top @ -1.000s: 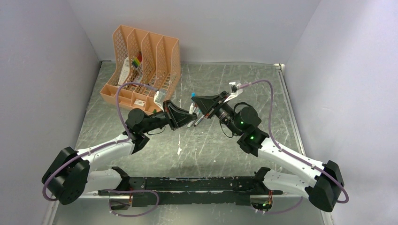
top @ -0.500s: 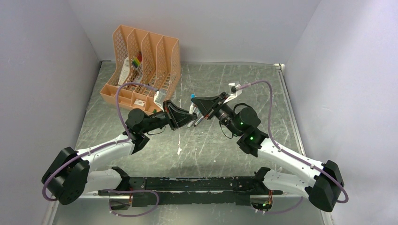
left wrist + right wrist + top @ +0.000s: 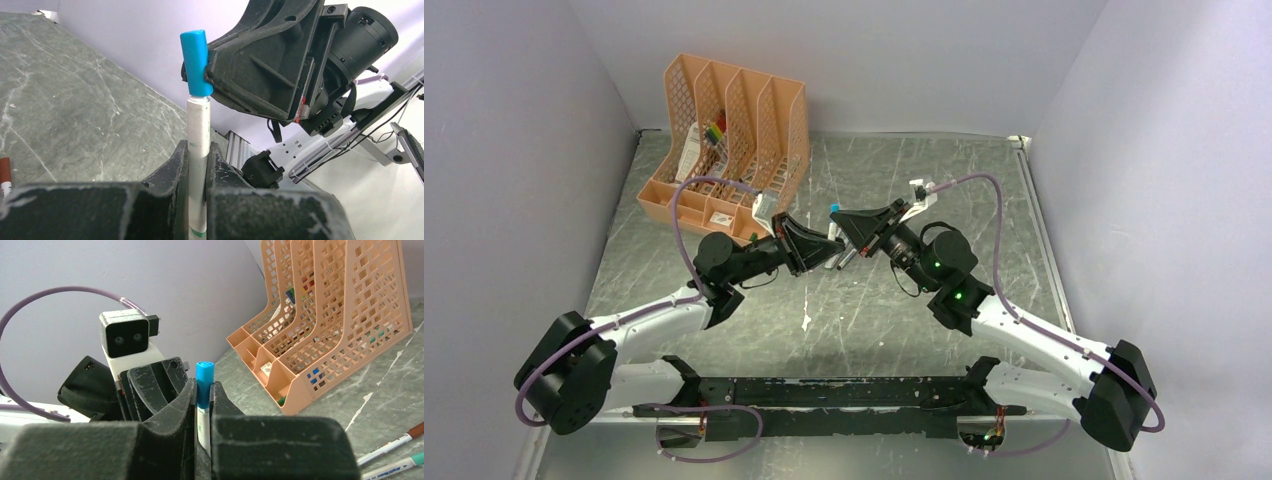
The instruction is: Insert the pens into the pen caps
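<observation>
My left gripper (image 3: 198, 148) is shut on a white pen barrel (image 3: 198, 130) and holds it upright above the table. A teal-blue pen cap (image 3: 196, 62) sits on the barrel's top end and hides the tip. My right gripper (image 3: 204, 387) is shut on that cap (image 3: 204, 377), with the white barrel (image 3: 202, 427) running down between its fingers. In the top view both grippers meet mid-table, the left gripper (image 3: 824, 248) beside the right gripper (image 3: 842, 222), with the cap (image 3: 835, 208) sticking up.
An orange mesh file organiser (image 3: 724, 140) stands at the back left and shows in the right wrist view (image 3: 325, 325). Two capped pens lie on the table, one red-brown (image 3: 395, 442) and one teal (image 3: 395, 467).
Both grippers stay joined at the pen and cap. The right gripper has shifted slightly left and nearer, closer against the left gripper.
</observation>
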Robot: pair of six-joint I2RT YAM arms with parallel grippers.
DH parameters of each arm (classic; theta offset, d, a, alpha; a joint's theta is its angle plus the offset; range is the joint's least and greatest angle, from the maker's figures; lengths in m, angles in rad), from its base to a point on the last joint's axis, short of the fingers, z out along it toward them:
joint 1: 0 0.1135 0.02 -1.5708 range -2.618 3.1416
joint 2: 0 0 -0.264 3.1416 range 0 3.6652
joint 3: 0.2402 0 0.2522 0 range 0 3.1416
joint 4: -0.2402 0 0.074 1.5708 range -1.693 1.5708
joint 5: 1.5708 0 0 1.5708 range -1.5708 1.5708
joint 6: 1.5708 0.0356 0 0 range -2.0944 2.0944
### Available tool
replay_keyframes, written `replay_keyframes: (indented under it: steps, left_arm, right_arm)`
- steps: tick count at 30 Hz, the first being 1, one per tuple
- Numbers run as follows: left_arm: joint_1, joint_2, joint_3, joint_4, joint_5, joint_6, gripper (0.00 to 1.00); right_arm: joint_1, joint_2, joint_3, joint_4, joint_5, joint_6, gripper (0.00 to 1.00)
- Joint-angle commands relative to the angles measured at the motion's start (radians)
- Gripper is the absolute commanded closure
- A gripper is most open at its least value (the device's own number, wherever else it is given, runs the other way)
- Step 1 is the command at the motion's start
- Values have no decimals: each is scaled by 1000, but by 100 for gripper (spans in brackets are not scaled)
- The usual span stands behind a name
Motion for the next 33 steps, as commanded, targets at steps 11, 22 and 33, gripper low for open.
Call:
replay_keyframes:
  steps: [11,22,33]
  left_arm:
    - [-4,28,86,26,-70,80,93]
    - [-5,44,122,0,-16,127,93]
    - [-1,139,189,109,353,113,93]
  right_arm:
    - [4,-53,2,-13,-14,-48,88]
    - [4,-162,8,-95,42,-104,55]
    - [-9,-191,138,-275,54,-194,49]
